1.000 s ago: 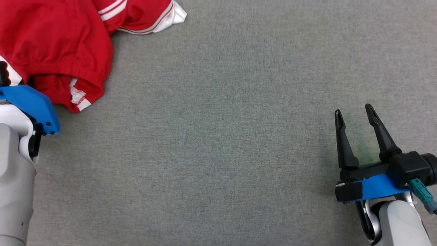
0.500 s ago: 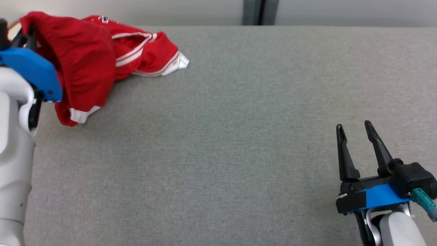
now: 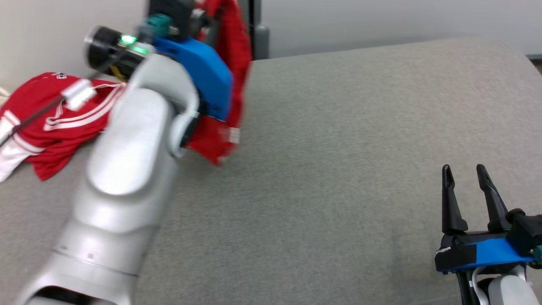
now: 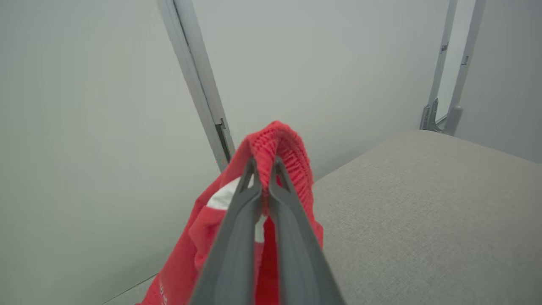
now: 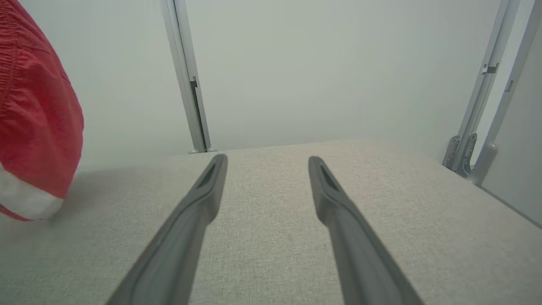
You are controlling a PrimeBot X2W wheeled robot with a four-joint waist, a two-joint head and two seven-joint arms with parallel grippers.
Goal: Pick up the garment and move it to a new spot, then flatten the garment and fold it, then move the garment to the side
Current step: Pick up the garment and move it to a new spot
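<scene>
The left hand (image 4: 264,163) is raised above the far left part of the surface (image 3: 338,148), its fingers (image 4: 237,237) closed narrow on the ribbed red edge of the garment (image 4: 279,135), which folds over the fingertips. In the head view, part of the garment (image 3: 235,55) hangs from this hand, down past the blue wrist cover (image 3: 203,76), with its lower hem near the surface; this part is blurred. Another red garment with white stripes lies bunched on the surface at the far left, against the wall (image 3: 51,34). The left forearm (image 3: 127,169) shows between the two garments. The right hand (image 3: 463,169) sits low at the near right, well apart from the garment, fingers (image 3: 449,199) pointing away from the robot. In the right wrist view, the right hand (image 5: 266,163) stands wide open with nothing between its fingers, just above bare surface, and the hanging garment (image 5: 38,114) shows at the left edge, with a white band at its bottom.
</scene>
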